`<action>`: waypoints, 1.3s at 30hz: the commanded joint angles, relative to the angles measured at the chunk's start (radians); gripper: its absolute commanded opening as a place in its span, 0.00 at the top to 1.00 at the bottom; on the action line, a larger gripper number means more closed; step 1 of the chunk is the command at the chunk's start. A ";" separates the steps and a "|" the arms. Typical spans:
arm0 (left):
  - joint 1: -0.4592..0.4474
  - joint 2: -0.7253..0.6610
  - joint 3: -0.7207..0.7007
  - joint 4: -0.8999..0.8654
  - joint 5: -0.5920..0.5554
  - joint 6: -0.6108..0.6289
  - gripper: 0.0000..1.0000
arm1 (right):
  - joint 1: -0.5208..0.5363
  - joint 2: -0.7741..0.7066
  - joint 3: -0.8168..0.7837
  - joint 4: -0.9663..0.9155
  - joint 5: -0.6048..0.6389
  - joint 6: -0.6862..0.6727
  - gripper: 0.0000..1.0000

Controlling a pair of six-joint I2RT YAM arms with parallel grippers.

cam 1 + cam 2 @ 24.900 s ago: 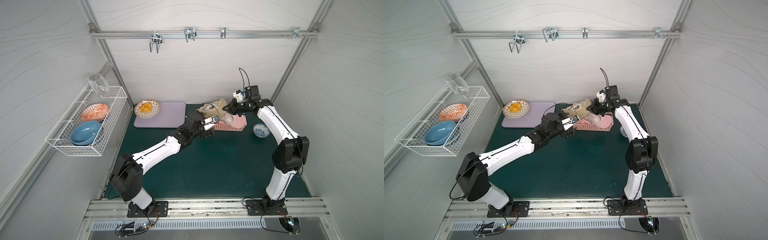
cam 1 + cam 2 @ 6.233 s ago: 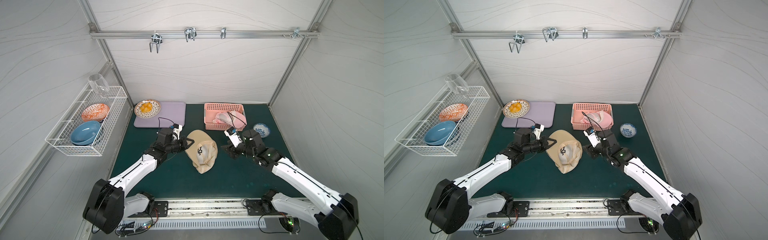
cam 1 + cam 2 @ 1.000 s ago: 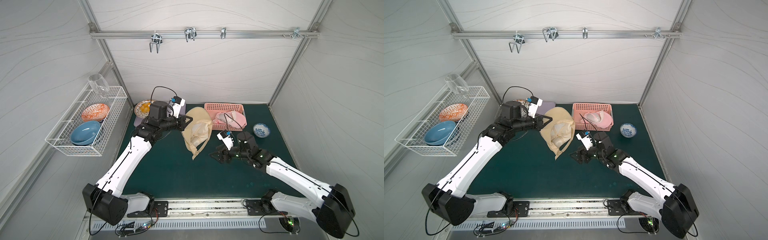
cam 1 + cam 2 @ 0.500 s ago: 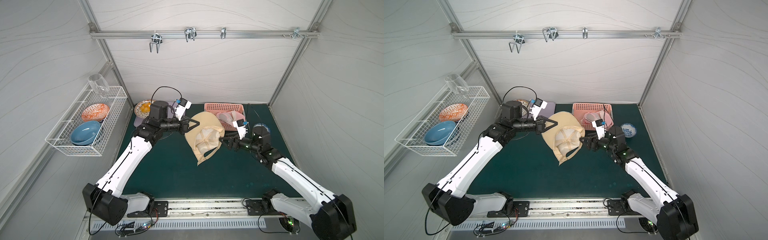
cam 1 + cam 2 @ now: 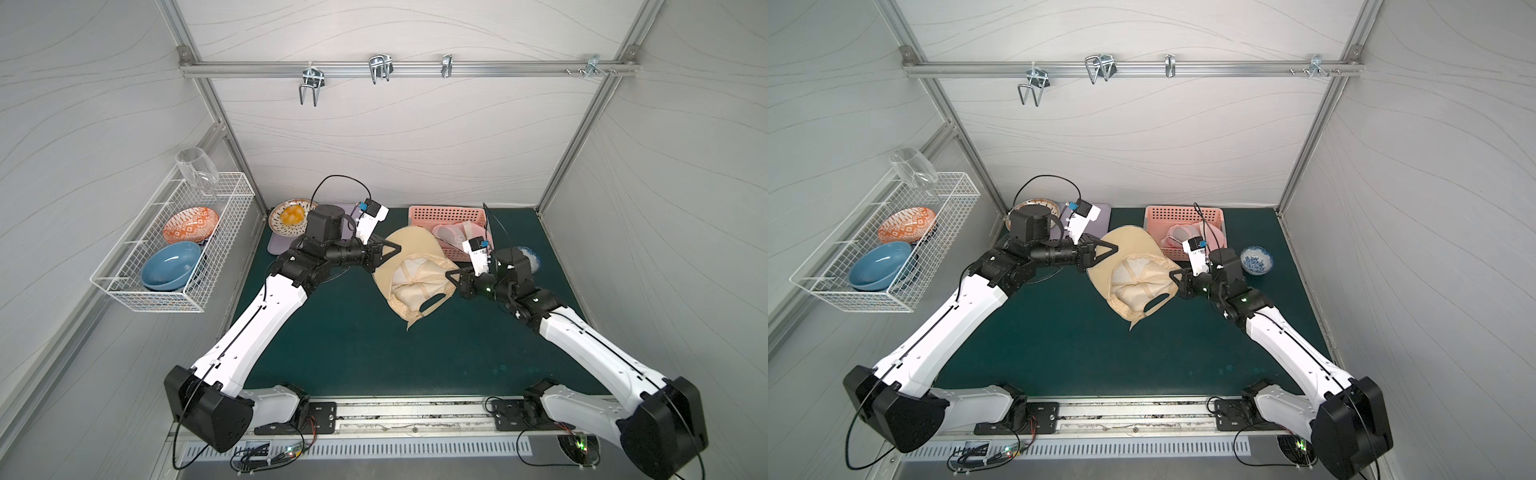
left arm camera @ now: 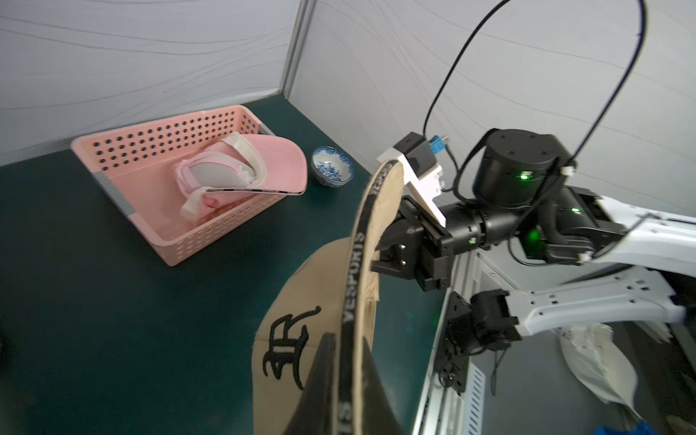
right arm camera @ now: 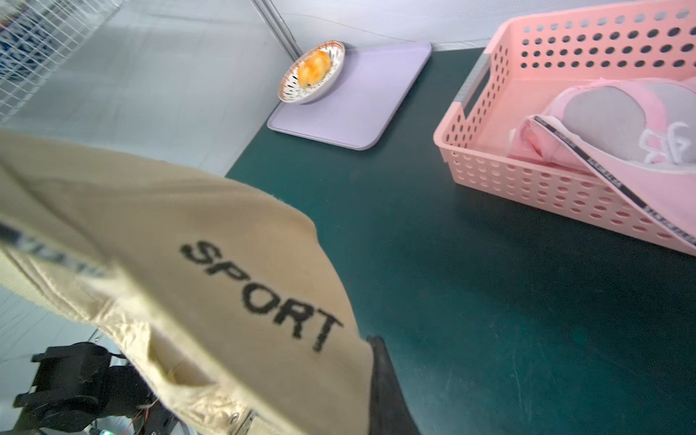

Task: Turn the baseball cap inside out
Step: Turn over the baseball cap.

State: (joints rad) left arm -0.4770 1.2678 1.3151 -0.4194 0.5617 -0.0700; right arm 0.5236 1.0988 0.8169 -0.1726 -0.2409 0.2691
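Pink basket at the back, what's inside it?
A pink cap lies in the pink basket, its brim overhanging the rim. Anything beneath the cap is hidden.

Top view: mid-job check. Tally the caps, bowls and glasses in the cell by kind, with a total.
Caps: 2 (beige cap, pink cap)
Bowls: 4 (orange patterned bowl, blue bowl, small blue-and-white bowl, bowl of yellow food)
Glasses: 1 (wine glass)
Total: 7
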 commanded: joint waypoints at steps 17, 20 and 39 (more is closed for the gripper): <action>-0.146 -0.044 -0.036 0.179 -0.234 0.002 1.00 | 0.130 -0.122 0.022 -0.044 -0.115 -0.068 0.63; -0.145 -0.054 -0.056 0.245 -0.203 -0.060 1.00 | 0.158 -0.084 0.003 0.049 -0.164 -0.027 0.80; -0.128 -0.121 -0.088 0.405 -0.140 -0.330 1.00 | 0.270 0.185 -0.013 0.103 0.558 0.046 0.87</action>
State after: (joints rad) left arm -0.6086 1.2079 1.1976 -0.0788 0.4339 -0.3962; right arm 0.8165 1.3014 0.8051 0.0093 0.2321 0.3004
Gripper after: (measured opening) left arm 0.096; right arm 0.120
